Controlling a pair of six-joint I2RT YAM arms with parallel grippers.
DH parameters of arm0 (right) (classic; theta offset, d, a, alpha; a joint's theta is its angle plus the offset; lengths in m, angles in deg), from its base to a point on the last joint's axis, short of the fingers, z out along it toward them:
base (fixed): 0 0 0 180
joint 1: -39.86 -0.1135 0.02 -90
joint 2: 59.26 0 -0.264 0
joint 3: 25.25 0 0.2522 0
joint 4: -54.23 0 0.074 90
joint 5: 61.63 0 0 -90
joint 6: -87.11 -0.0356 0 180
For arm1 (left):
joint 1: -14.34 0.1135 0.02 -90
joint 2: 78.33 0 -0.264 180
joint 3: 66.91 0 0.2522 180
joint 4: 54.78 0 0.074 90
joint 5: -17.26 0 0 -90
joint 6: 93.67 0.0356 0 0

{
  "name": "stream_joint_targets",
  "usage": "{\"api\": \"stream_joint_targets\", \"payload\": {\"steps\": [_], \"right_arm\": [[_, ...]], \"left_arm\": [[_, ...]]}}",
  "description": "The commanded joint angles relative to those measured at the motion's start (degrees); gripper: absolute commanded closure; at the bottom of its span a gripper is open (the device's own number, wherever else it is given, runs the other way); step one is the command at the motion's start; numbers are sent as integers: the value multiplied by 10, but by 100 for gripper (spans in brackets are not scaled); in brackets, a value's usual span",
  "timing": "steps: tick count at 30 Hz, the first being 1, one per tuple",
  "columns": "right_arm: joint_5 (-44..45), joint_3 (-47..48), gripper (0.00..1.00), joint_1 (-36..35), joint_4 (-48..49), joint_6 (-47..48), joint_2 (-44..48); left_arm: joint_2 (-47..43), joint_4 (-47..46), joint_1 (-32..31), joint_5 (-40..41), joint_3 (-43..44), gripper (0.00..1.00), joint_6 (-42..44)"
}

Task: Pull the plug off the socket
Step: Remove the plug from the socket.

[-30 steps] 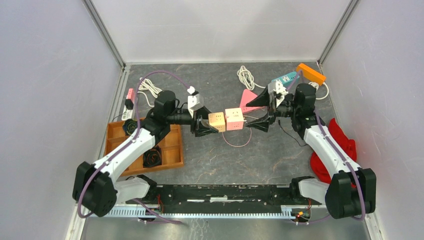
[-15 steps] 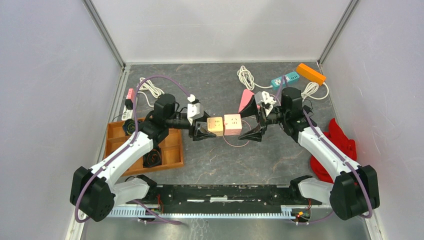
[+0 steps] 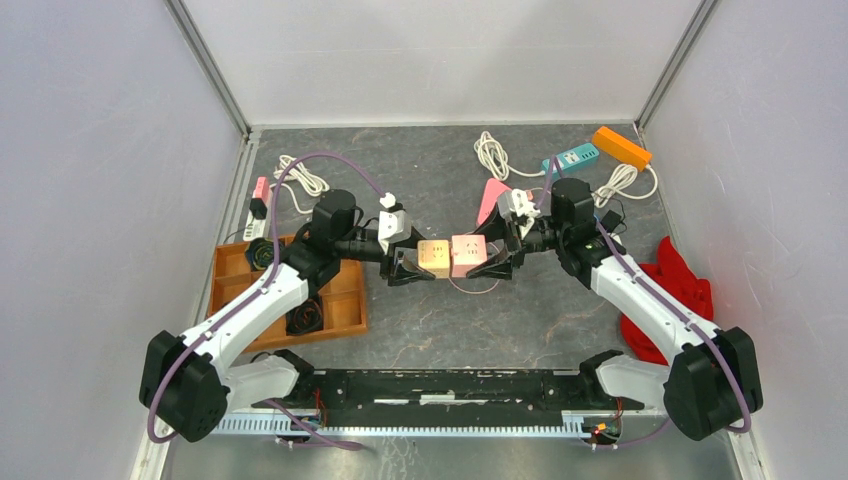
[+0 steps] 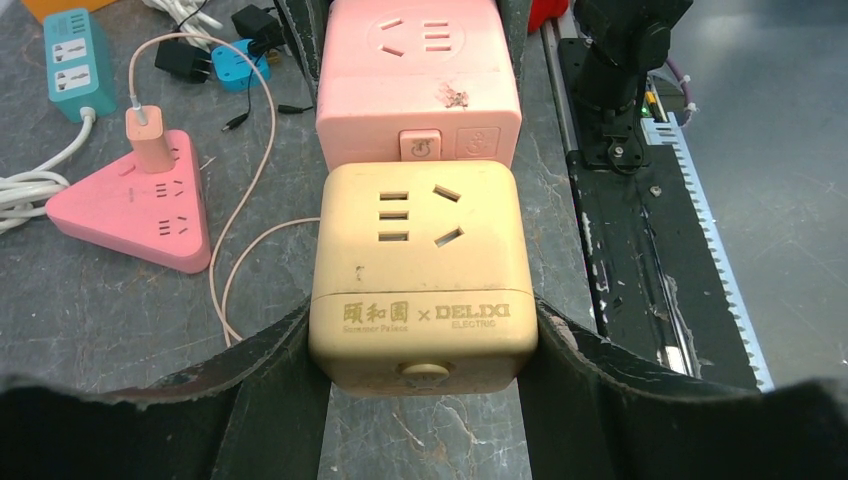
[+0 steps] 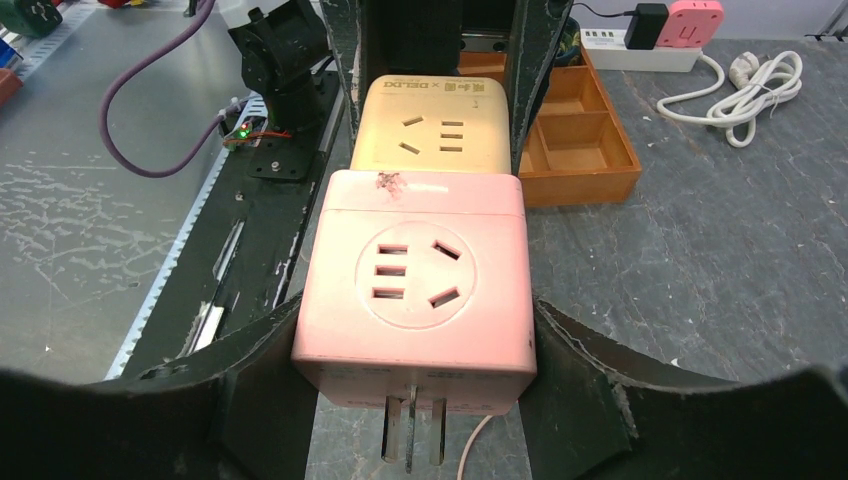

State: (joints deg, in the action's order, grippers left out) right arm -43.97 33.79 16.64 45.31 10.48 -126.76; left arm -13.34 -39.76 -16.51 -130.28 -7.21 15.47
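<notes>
Grip at both ends: left gripper (image 4: pixel 424 340) clamps yellow cube (image 4: pixel 415 230), right gripper (image 5: pixel 415 335) clamps adjoining pink cube (image 5: pixel 415 265).

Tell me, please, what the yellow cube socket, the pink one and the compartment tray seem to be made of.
The yellow cube socket: moulded plastic, satin sheen, printed lettering. The pink cube socket: likely the same plastic, smooth, scuffed dark at one edge. The tray: probably wood, orange-brown, matte; grain unclear.
</notes>
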Motion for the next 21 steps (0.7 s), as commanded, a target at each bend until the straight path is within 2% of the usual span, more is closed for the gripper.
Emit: {"api": "stream_joint_targets", "payload": {"steps": [1,3,5,9,15,21], "right_arm": [[-8,0,83,-9,40,-32,-7],[-17,0,95,-16,41,-37,-10],[-19,0,100,-25,40,-36,-7],[11,12,100,-21,21,-23,-9],[-18,52,100,50,-115,99,-32],[-34,33,100,5,-102,103,-27]], "left_arm": [[-9,-35,-1,-8,14,97,17],[-10,-34,-1,12,14,98,17],[-11,-24,0,34,17,98,23],[-13,-15,0,25,18,98,37],[-23,19,-2,15,20,98,64],[-19,17,-2,42,27,98,46]]}}
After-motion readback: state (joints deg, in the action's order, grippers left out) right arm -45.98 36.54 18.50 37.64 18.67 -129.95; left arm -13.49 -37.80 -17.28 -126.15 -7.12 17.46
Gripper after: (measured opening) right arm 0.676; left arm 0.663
